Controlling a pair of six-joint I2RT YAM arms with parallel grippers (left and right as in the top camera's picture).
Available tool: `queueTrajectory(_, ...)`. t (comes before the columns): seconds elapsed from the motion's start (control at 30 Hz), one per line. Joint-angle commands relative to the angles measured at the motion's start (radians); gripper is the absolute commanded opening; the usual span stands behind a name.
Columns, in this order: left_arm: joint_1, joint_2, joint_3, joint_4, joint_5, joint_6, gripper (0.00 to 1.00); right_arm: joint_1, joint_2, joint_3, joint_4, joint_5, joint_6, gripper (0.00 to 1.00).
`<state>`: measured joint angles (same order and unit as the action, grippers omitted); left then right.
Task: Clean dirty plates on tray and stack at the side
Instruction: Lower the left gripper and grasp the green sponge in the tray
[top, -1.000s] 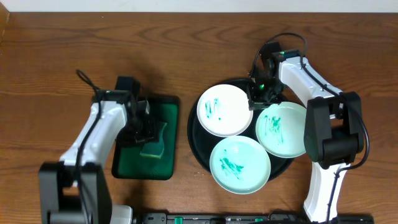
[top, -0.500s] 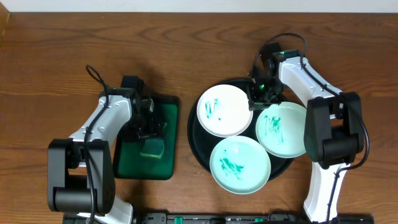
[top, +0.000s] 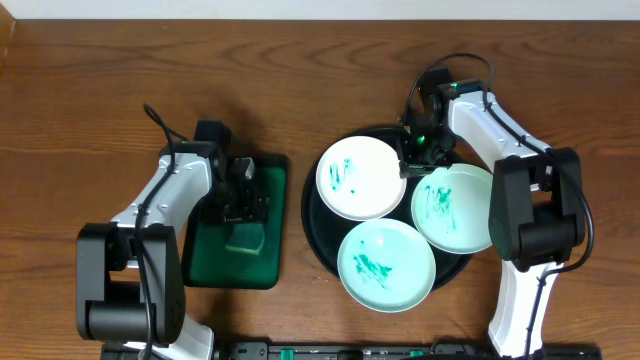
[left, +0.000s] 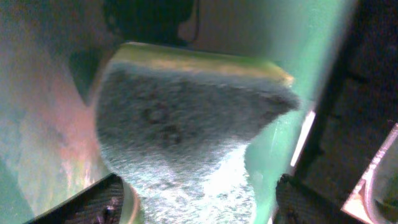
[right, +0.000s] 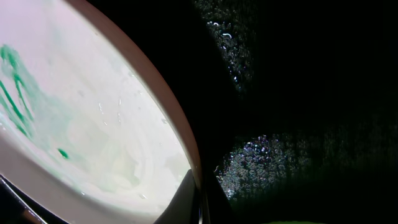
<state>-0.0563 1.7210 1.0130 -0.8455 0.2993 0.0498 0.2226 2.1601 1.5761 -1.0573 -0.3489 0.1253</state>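
Three plates lie on the round black tray (top: 311, 222), all with teal smears: one at the upper left (top: 358, 176), one at the right (top: 453, 207), one at the front (top: 386, 265). My right gripper (top: 418, 152) is shut on the right rim of the upper-left plate (right: 93, 118), with the rim pinched between its fingertips (right: 186, 198). My left gripper (top: 241, 203) hangs open over a sponge (top: 245, 239). In the left wrist view the sponge (left: 186, 130) sits between the spread fingers (left: 93, 202), with a gap on the right side.
The sponge rests in a small green rectangular tray (top: 205, 262) left of the black tray. Water droplets cover the black tray floor (right: 280, 155). Bare wooden table (top: 90, 110) lies around both trays.
My left arm shifted a little right over the green tray and its jaws spread wider around the sponge. The right gripper and the plates have not moved.
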Motion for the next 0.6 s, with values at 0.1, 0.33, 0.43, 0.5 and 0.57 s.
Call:
queueTrajectory(0.1,-0.002,0.003,0.014,-0.008,0.067,0.074,0.73,0.005,0.011,0.011,-0.001,-0.026,-0.011,0.01)
queueTrajectory(0.33,-0.002,0.003,0.013,-0.009,0.027,0.072,0.71,0.007,0.011,0.011,-0.003,-0.039,-0.031,0.01)
queueTrajectory(0.43,-0.002,0.003,0.013,-0.005,0.017,0.073,0.67,0.008,0.011,0.011,-0.002,-0.049,-0.037,0.01)
queueTrajectory(0.5,-0.002,0.003,0.013,0.001,0.017,0.073,0.67,0.008,0.011,0.011,-0.001,-0.049,-0.037,0.01)
queueTrajectory(0.57,-0.002,0.003,0.013,0.006,0.011,0.073,0.67,0.008,0.011,0.011,-0.001,-0.049,-0.037,0.01)
